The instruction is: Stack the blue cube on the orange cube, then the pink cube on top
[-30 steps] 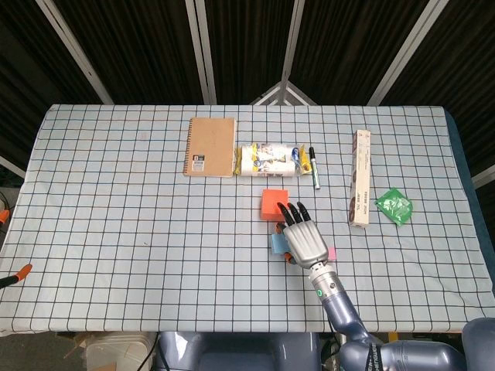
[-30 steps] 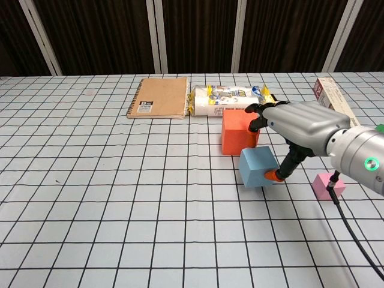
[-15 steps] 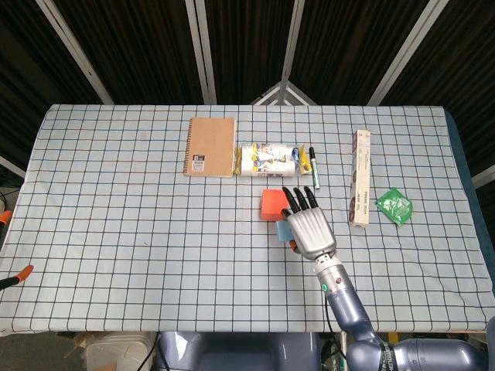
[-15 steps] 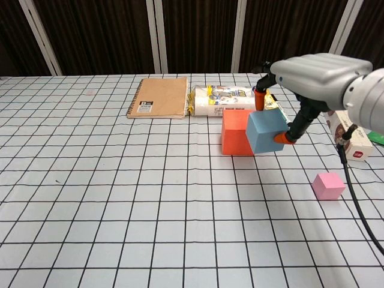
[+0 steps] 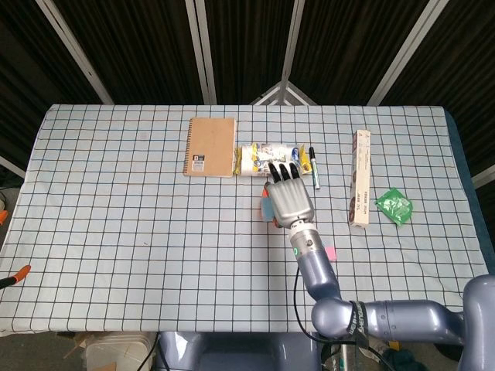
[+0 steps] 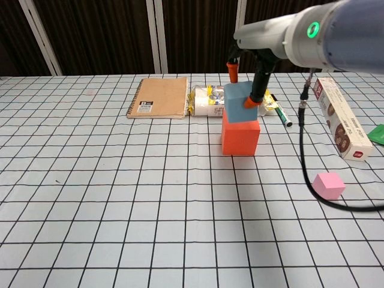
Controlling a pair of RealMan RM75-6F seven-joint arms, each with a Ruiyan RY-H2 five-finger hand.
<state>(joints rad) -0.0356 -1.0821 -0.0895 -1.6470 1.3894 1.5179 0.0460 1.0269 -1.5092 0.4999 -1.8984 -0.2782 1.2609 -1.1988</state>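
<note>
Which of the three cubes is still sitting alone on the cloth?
The small pink cube: it sits alone near the right side, while the blue cube is held above the orange cube.

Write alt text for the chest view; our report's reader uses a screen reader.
The right hand holds a blue cube on or just above an orange cube on a checked tablecloth. A pink cube sits to the right; a notebook lies behind.

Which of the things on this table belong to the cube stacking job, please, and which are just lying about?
Part of the job:
blue cube, held by the right robot hand
orange cube
pink cube

Just lying about:
notebook
snack packet
marker pen
long box
green wrapper
</note>
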